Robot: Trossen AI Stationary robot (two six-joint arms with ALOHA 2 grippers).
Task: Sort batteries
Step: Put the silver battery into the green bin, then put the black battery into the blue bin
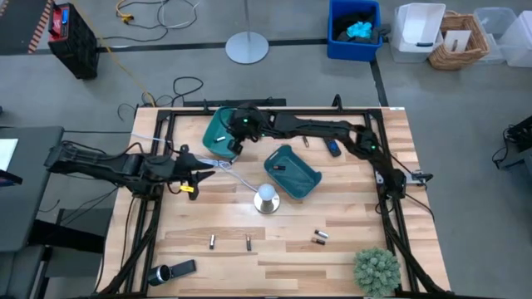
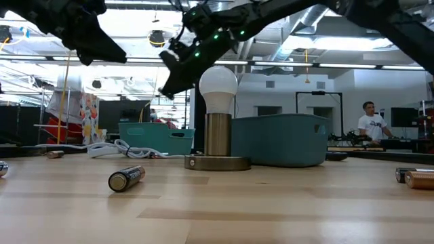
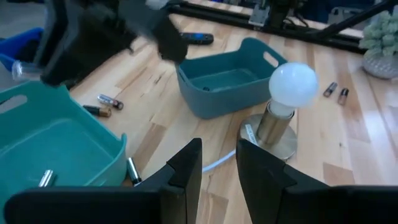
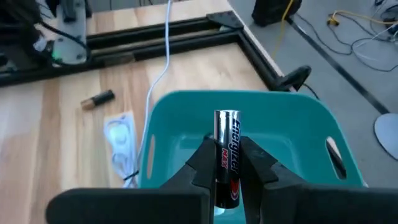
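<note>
My right gripper [image 4: 227, 163] is shut on a black-and-silver battery [image 4: 227, 149] and hovers over the light teal bin [image 1: 218, 131] at the table's far left. That bin has one battery [image 3: 45, 179] lying on its floor. My left gripper [image 3: 218, 167] is open and touches nothing; it hangs above the table near the bin's front corner. A darker teal bin [image 1: 296, 173] sits at mid-table. Loose batteries lie flat on the wood: two near the front [image 1: 212, 242] [image 1: 248, 242], a pair to the right [image 1: 318, 237], and one beyond the bin [image 4: 98, 98]. My right gripper pinches the battery's lower half [image 4: 226, 177] between its two fingers [image 4: 205, 163], which lie across it. The battery is lifted clear above the light teal bin, and its silver end [image 4: 227, 116] sticks out past the fingertips.
A brass lamp with a white bulb [image 1: 266, 198] stands in front of the darker bin, with a white cable trailing left. A flashlight-like cylinder [image 1: 159, 274] and black bar [image 1: 184, 267] lie at the near left, and a plant [image 1: 377, 270] at the near right. A bundled white cable [image 4: 120, 140] lies beside the light bin.
</note>
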